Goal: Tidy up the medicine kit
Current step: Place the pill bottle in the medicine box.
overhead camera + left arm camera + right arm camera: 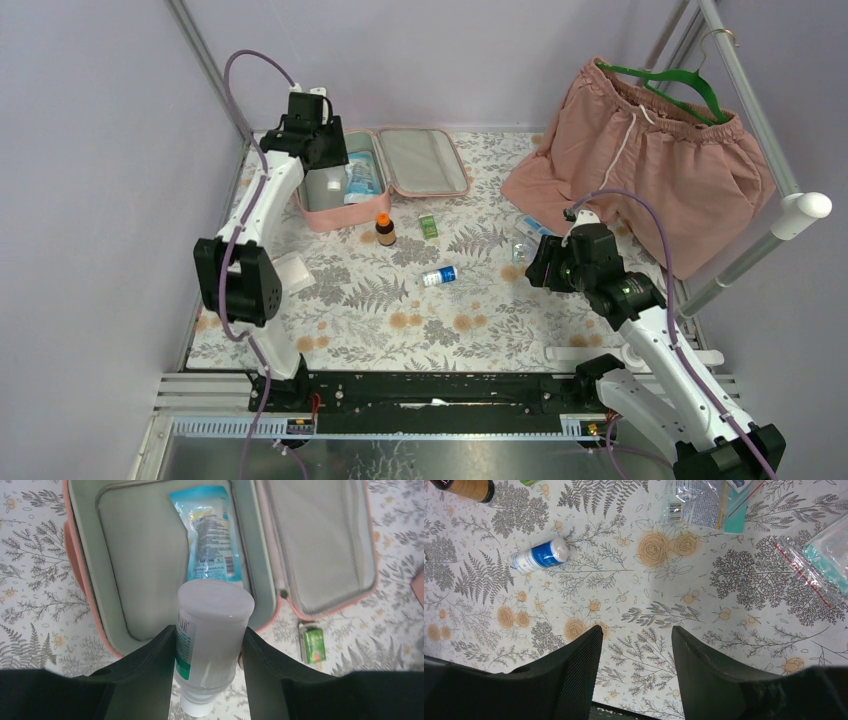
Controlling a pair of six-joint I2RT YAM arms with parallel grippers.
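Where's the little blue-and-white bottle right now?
Top view: the blue-and-white bottle lies on its side mid-table, a little nearer the arms than the brown bottle and green box.

The top external camera looks down from above and behind the arm bases (285, 385), wide enough for the whole worktop (400, 335). The left wrist camera hangs close over the open medicine kit (135, 565), the right wrist close over the floral worktop; its blue-labelled bottle (540, 555) also shows overhead
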